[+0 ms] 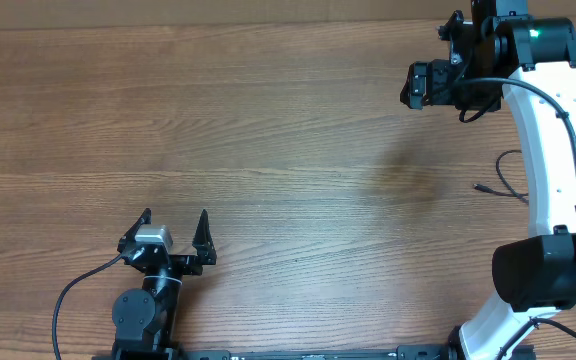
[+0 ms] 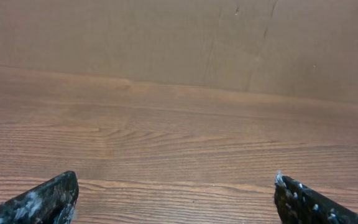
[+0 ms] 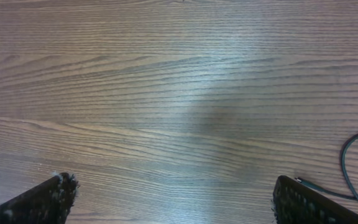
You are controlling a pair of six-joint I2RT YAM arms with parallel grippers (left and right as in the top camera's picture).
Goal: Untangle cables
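Note:
One thin black cable lies on the wooden table at the right, its small plug tip pointing left; the rest runs behind the white right arm. In the right wrist view this cable curves along the right edge, its plug tip just behind the right finger. My right gripper hangs above the table's far right with its jaws wide apart, and only bare wood shows between the fingertips of the right gripper. My left gripper sits near the front left, open and empty, far from the cable; the left gripper frames only bare wood.
A brown cardboard wall stands behind the table's far edge. The right arm's white link and black base cover the right side. A thicker black robot wire loops by the left arm's base.

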